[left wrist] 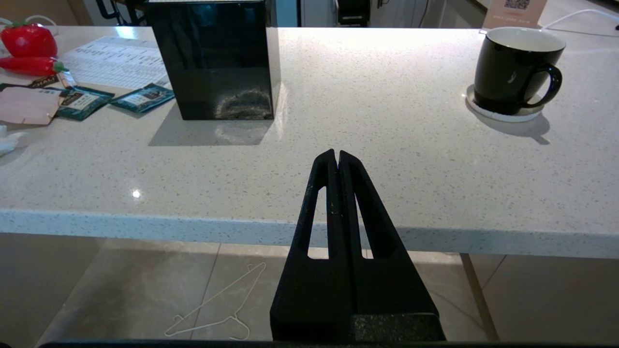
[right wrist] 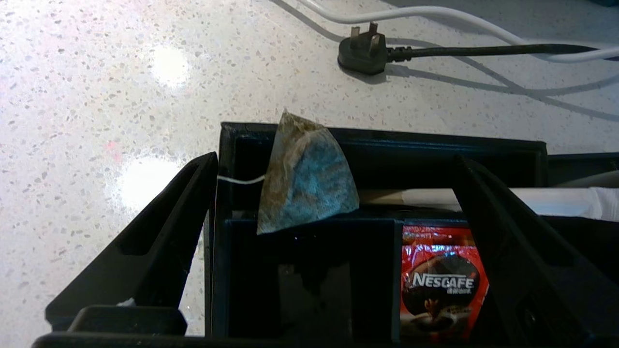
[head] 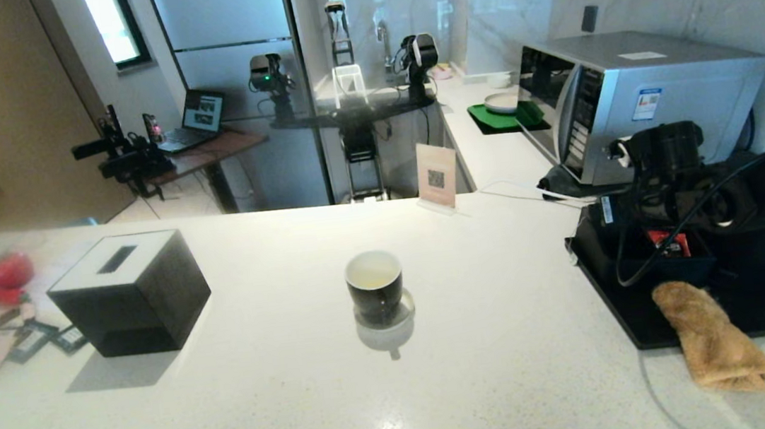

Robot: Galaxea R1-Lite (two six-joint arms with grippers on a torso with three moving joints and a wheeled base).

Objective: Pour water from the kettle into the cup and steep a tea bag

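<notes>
Fingers of the right gripper [right wrist: 333, 241] stand spread wide and hold nothing; they straddle a black compartmented organiser box [right wrist: 387, 145] on the black tray [head: 658, 335] at the right end of the white countertop [head: 288, 395]. Between them, the tea bag [right wrist: 307, 181] leans upright against an inner divider of the box, its thin white string [right wrist: 239, 180] running off toward one finger, and a red Nescafe packet [right wrist: 442, 285] sits in the neighbouring compartment. A black plug [right wrist: 362, 50] lies on the counter just beyond the box. The left gripper [left wrist: 337, 154] is parked above the counter's near edge, its fingers pressed together and empty. The cup [head: 375, 286] stands on a coaster [head: 403, 310] mid-counter, well apart from the tray, with pale water [head: 373, 277] inside. A black square-topped box [head: 128, 294] sits to its left, and a tan cloth [head: 712, 340] hangs over the tray's front edge.
</notes>
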